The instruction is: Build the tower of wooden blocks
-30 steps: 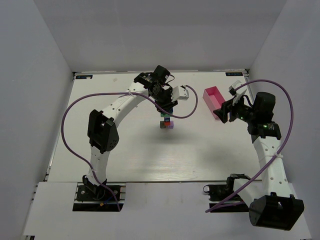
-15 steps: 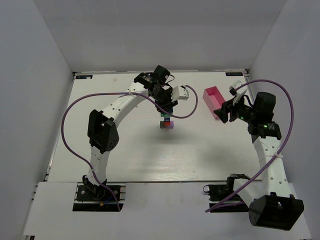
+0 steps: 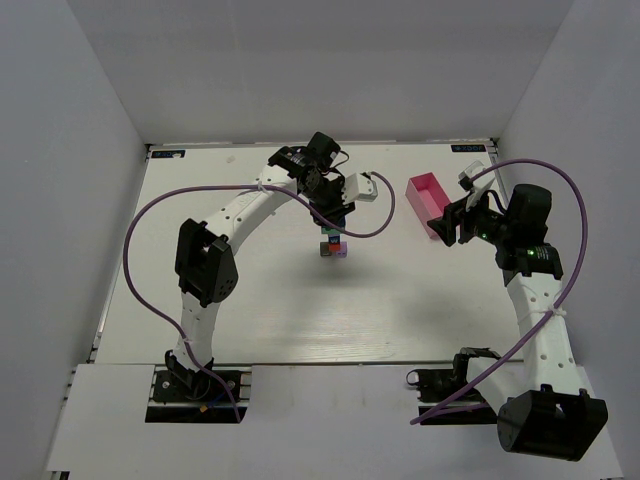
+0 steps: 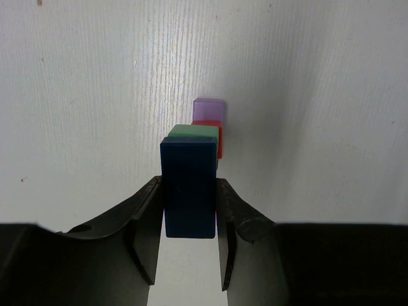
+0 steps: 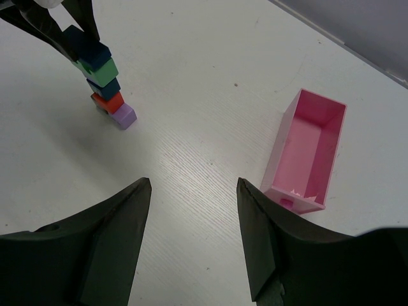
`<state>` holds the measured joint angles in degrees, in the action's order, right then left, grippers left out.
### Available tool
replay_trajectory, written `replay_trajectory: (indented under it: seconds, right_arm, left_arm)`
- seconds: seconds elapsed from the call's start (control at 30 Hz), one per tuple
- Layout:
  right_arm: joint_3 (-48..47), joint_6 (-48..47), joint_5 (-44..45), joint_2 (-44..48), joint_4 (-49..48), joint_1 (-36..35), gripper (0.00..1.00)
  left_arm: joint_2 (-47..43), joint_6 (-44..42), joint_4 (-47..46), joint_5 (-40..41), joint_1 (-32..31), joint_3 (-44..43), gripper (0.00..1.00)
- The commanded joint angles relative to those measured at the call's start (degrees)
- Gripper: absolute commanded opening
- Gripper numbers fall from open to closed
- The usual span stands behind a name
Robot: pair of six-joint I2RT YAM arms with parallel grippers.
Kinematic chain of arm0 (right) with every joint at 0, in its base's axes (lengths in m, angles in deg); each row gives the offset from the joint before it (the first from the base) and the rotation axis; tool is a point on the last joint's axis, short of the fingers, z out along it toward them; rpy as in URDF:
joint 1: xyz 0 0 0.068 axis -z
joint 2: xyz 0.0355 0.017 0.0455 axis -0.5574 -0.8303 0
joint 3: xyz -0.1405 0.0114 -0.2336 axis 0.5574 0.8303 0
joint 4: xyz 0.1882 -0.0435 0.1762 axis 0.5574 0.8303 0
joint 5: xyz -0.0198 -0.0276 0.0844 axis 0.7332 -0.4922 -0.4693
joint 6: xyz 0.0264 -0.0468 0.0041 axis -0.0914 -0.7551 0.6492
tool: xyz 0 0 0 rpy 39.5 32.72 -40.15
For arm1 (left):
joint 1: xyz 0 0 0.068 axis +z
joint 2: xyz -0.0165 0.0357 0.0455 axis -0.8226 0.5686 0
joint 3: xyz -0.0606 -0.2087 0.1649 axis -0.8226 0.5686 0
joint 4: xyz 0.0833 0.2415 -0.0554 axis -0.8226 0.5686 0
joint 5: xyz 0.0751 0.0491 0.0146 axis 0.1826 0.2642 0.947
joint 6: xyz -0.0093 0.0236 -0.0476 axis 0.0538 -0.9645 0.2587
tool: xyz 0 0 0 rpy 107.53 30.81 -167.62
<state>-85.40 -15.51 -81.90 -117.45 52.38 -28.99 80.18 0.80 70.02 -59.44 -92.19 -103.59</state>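
We open on the white table (image 3: 250, 300), with both arms up over it. The left arm (image 3: 205, 265) bends in from the left and reaches toward the middle of the far half. The right arm (image 3: 535, 300) stands up on the right side, its wrist turned inward.

Next, the pink tray (image 5: 280, 159): it lies open side up on the far right, well apart from the tower.

The right gripper (image 5: 192, 188) hangs by the tray's near right edge, fingers spread wide and nothing between them. The left gripper (image 4: 189, 204) is right over the stack, jaws pinched on either side of the top piece.

And here is the tower (image 5: 102, 83), standing near the table's middle and leaning a little in the right wrist view.

From the top down we see the dark blue block (image 4: 189, 188) in the left jaws, seated on the green block (image 5: 101, 69), then a blue block (image 5: 105, 86), then the red block (image 5: 109, 100).

At the foot, the lilac block (image 5: 124, 116) juts out against the red one; under it or beside it, we cannot tell.
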Motion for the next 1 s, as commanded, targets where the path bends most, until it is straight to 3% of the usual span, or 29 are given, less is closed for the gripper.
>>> replay_trajectory:
  seconds: [0.0, 0.4, 0.5, 0.63, 0.67, 0.73, 0.77, 0.83, 0.97]
  right_arm:
    - [-0.1, 0.0, -1.3, 0.5, -0.1, 0.4, 0.62]
    - [-0.1, 0.0, -1.5, 0.5, -0.1, 0.5, 0.62]
    - [-0.1, 0.0, -1.4, 0.5, -0.1, 0.6, 0.62]
    - [0.0, -0.1, -1.6, 0.6, -0.1, 0.5, 0.62]
    - [0.0, -0.1, -1.6, 0.5, 0.1, 0.6, 0.62]
    - [-0.1, -0.2, -1.6, 0.6, -0.1, 0.7, 0.62]
    - [-0.1, 0.0, -1.6, 0.6, 0.1, 0.6, 0.62]
    - [0.0, -0.1, -1.6, 0.6, 0.1, 0.7, 0.62]
    - [0.0, -0.2, -1.6, 0.5, 0.1, 0.7, 0.62]
  left_arm:
    - [-2.2, -0.1, -0.6, -0.5, 0.4, 0.2, 0.40]
    - [-2.2, 0.5, -0.6, -0.5, 0.4, 0.2, 0.51]
    - [-2.2, 0.5, -0.6, 0.1, 0.4, 0.2, 0.62]
    - [-2.2, 0.5, -0.6, 0.1, 0.4, 0.2, 0.66]
    - [-2.2, 0.5, -0.6, 0.1, 0.4, 0.2, 0.73]
    - [-2.2, 0.5, -1.1, 0.6, 0.4, 0.2, 0.78]
    - [-2.7, 1.0, -1.1, 1.1, 0.4, 0.2, 0.90]
    - [-2.7, 1.0, -2.3, 1.8, 0.4, 0.2, 0.98]
    - [-4.0, 2.2, -4.0, 4.5, 0.4, 0.2, 1.00]
